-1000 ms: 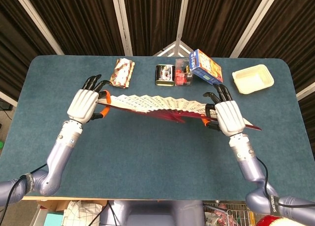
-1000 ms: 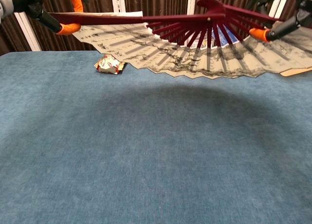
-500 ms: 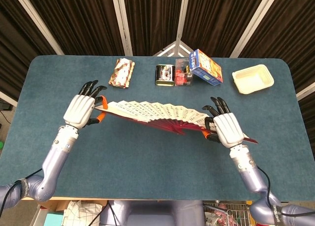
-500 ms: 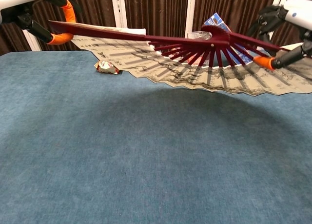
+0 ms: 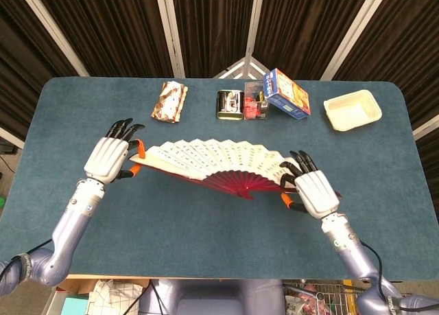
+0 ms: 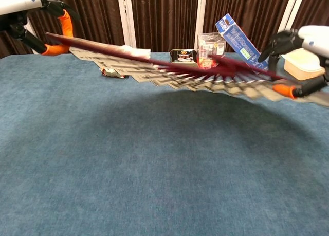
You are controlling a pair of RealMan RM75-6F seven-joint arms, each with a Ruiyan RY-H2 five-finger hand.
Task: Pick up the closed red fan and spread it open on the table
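Observation:
The red fan (image 5: 212, 162) is spread wide, showing its pale printed leaf and dark red ribs (image 6: 190, 74). It hangs in the air above the blue table (image 5: 206, 219), nearly flat and sloping down toward the right end. My left hand (image 5: 110, 157) pinches the fan's left outer rib between orange-tipped fingers (image 6: 55, 33). At the other end, my right hand (image 5: 312, 191) grips the right outer rib (image 6: 303, 56). The fan's shadow lies on the cloth below it.
Along the table's far edge stand a patterned packet (image 5: 169, 101), a dark tin (image 5: 230, 103), a clear box with red contents (image 5: 255, 101), a tilted blue carton (image 5: 288, 92) and a cream tray (image 5: 352, 110). Dark curtains hang behind.
Both hands have drawn back toward the table's near side and come down with the open fan. The fan now lies flatter and lower, closer to the cloth.

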